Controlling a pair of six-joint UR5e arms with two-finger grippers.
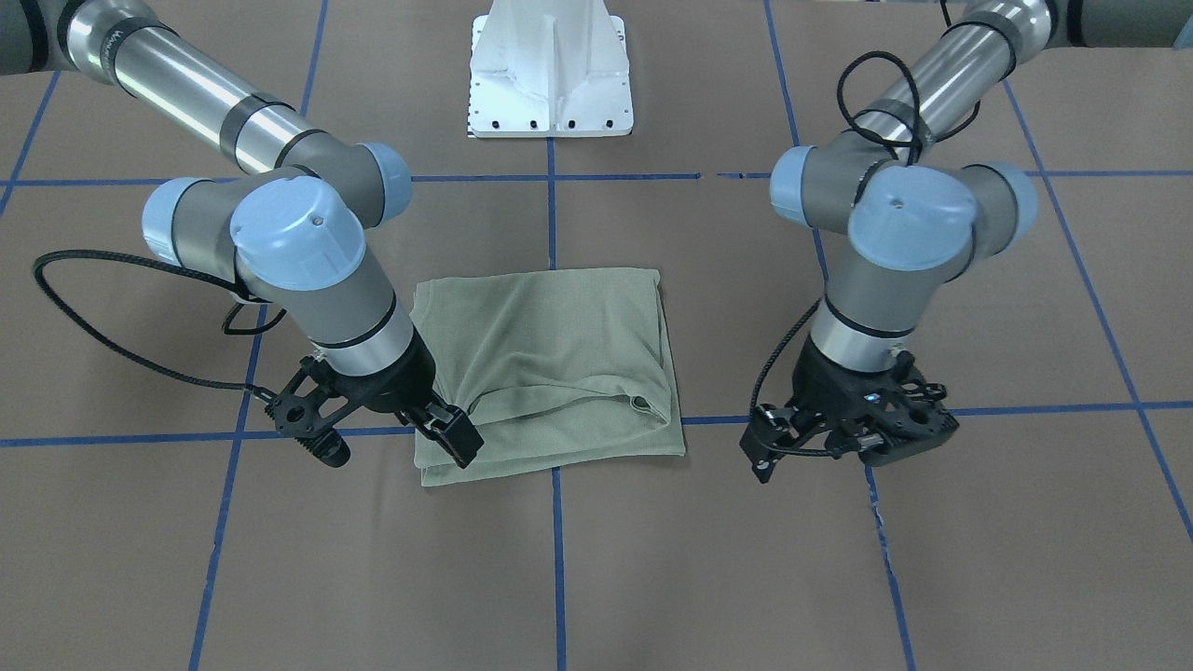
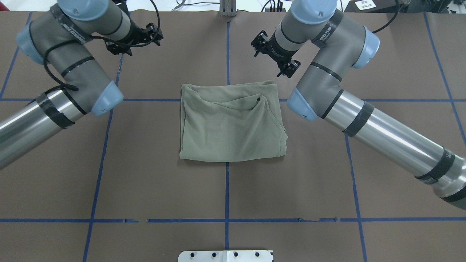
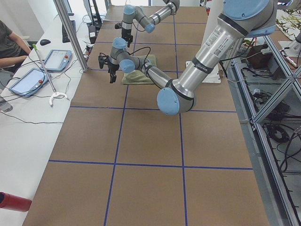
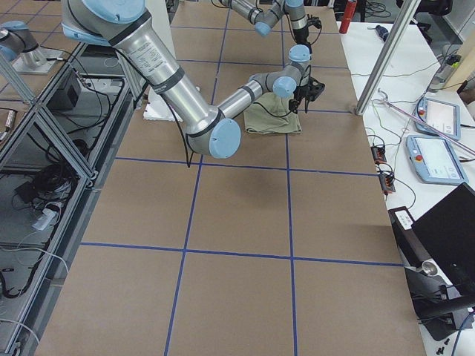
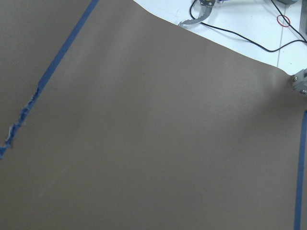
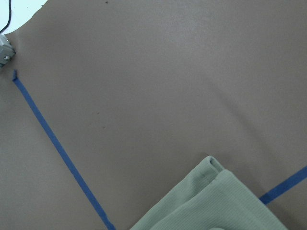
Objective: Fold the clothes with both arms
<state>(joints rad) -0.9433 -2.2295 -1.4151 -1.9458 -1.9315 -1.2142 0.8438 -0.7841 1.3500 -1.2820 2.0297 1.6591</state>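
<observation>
1. The shirt (image 2: 233, 127) lies folded into a compact rectangle at the centre of the table (image 2: 145, 163). A loose pucker (image 2: 260, 100) shows along its far edge.
2. The right gripper (image 1: 393, 449) hangs with fingers spread and empty at the shirt's far right corner (image 6: 211, 191); contact cannot be confirmed.
3. The left gripper (image 1: 843, 447), also spread and empty, is over bare table well left of the shirt.
4. Probable step: grasp the far edge for another fold. Bring the left gripper to the far left corner before closing either.
5. Pinch through all layers, since the pucker suggests the top layer could slide.
6. Lift both corners evenly and lay them square on the near edge.
</observation>
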